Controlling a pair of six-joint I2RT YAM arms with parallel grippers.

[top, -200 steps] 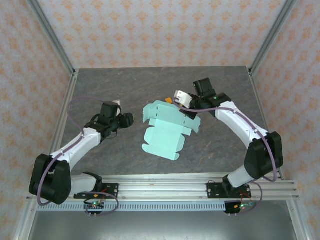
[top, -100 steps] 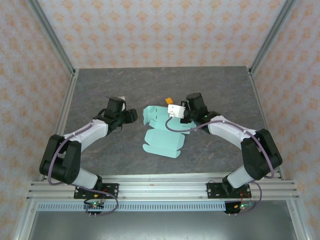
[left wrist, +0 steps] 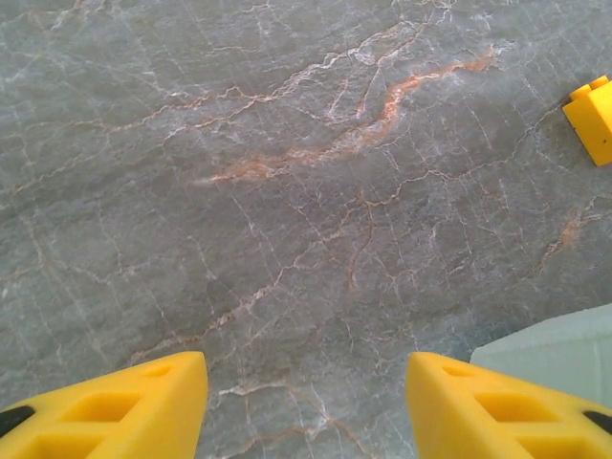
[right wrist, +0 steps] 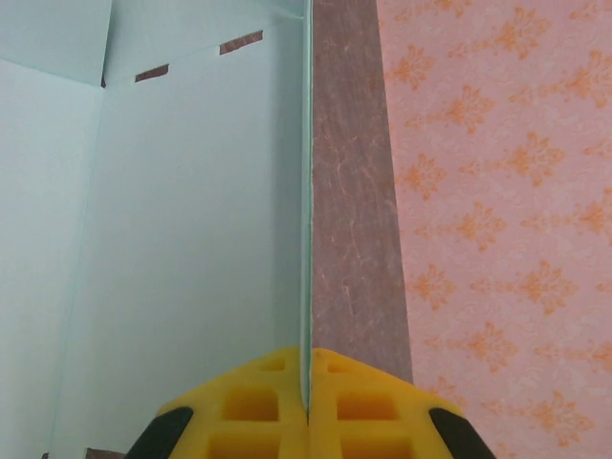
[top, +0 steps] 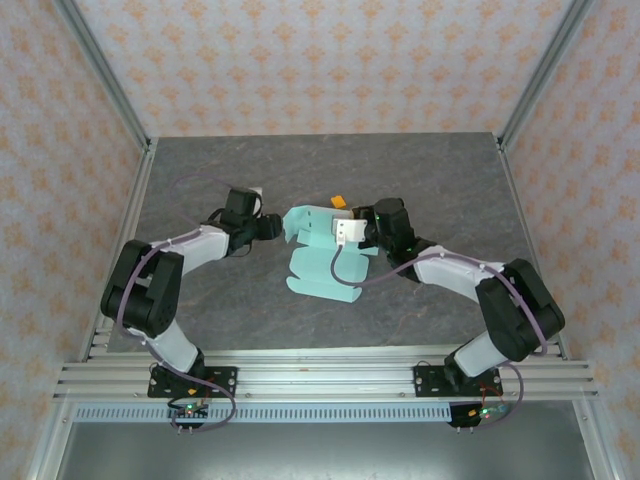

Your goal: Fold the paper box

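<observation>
The paper box [top: 318,268] is pale mint-green card lying partly folded in the middle of the table, with its far flaps raised. My right gripper [top: 350,232] is at the box's far right side, shut on a panel that stands upright. In the right wrist view the thin card edge of the paper box [right wrist: 191,239] runs straight into the closed yellow jaws of my right gripper [right wrist: 309,387]. My left gripper [top: 272,228] is just left of the box, open, with nothing between its fingers. In the left wrist view a corner of the box [left wrist: 564,349] shows beside the right finger of my left gripper [left wrist: 306,411].
A tiny orange cube [top: 340,202] lies just behind the box, and the same orange cube [left wrist: 593,115] sits at the right edge of the left wrist view. Grey marble table [top: 200,180] stretches on all sides. Metal frame posts and patterned walls bound the table.
My right gripper has turned and moved down a little with the flap in its grip. My left gripper has moved right, up to the box's left edge.
</observation>
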